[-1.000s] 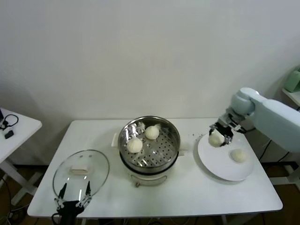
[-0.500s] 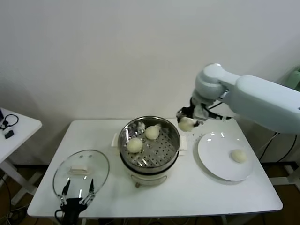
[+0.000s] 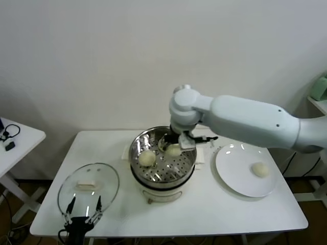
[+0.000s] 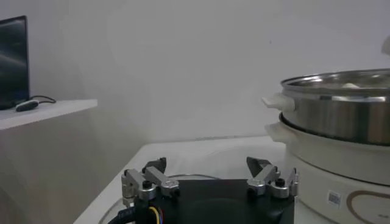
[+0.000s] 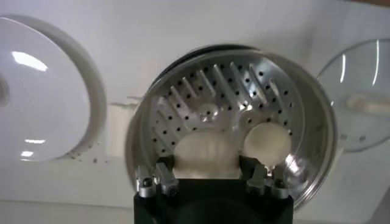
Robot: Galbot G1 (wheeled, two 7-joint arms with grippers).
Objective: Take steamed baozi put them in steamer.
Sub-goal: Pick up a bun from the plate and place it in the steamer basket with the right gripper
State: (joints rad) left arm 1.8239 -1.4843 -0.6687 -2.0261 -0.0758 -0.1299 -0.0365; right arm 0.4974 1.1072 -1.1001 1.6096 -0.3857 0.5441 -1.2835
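The steamer stands mid-table, a steel pot with a perforated tray on a white base. My right gripper is low over its tray, shut on a steamed baozi. In the right wrist view the gripper holds that baozi between its fingers above the steamer's tray. One baozi lies on the tray's left side and shows in the wrist view. Another is mostly hidden behind the gripper. One baozi lies on the white plate. My left gripper is open and empty at the table's front left.
The round glass lid lies flat at the front left, under my left gripper. The steamer's side shows beside it. The plate is right of the steamer. A small side table stands at far left.
My right gripper has carried the baozi from the plate leftward, over the steamer's rim, and now holds it low above the tray. The left arm has barely moved.
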